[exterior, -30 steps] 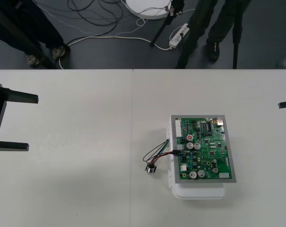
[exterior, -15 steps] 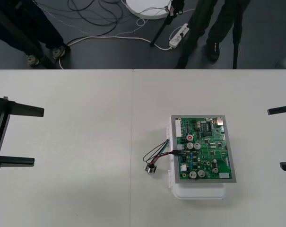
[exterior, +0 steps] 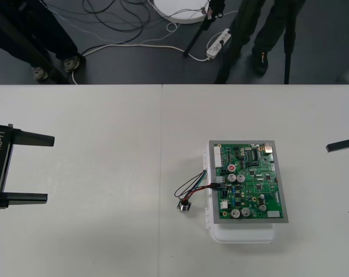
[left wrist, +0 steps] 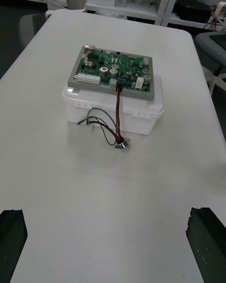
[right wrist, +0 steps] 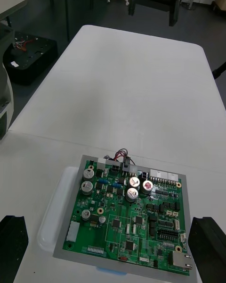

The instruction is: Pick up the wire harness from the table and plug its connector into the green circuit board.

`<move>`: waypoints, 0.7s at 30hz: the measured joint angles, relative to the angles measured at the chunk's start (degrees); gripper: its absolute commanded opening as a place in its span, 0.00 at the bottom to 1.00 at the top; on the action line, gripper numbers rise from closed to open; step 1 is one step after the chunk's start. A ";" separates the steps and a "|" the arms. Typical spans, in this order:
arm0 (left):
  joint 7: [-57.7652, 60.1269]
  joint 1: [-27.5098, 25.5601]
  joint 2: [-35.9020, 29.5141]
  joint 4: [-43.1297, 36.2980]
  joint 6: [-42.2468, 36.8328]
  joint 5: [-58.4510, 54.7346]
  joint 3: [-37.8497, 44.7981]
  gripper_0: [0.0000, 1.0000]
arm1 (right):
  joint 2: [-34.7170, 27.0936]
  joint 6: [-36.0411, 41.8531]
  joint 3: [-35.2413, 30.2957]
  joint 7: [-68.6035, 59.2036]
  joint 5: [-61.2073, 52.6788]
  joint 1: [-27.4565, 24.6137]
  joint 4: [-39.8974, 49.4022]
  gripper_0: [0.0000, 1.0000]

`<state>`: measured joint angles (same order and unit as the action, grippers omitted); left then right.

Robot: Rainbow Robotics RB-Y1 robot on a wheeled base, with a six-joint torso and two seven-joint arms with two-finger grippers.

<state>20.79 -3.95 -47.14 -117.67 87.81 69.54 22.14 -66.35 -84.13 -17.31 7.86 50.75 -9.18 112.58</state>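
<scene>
So the left jaws are spread wide at the worktop's (exterior: 105,231) left edge, right jaws wide too at the right edge, both well apart from everything. The wire harness (exterior: 194,187) has its plug (left wrist: 118,86) in the green circuit board (exterior: 249,182), and its socket (exterior: 184,206) is lying on the worktop just beside the white base (exterior: 243,234).

The board (exterior: 247,182) on its base (exterior: 243,234), right of desk (exterior: 105,127) centre.
The harness (exterior: 192,186) plug (exterior: 219,180) sits in the board's left edge; socket (exterior: 184,206) on desk just beside base.
</scene>
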 measured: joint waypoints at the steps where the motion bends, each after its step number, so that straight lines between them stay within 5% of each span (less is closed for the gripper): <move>1: -0.01 0.00 0.00 0.00 0.00 0.30 0.00 1.00 | 0.00 -0.15 0.00 -0.48 0.00 0.00 0.05 1.00; 21: -4.48 0.00 0.00 0.06 0.04 3.06 0.33 1.00 | 0.00 0.93 0.00 -6.40 -0.38 -0.09 -0.39 1.00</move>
<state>16.31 -3.95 -47.14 -117.61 87.85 72.61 22.47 -66.35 -83.20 -17.31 1.46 50.37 -9.27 112.18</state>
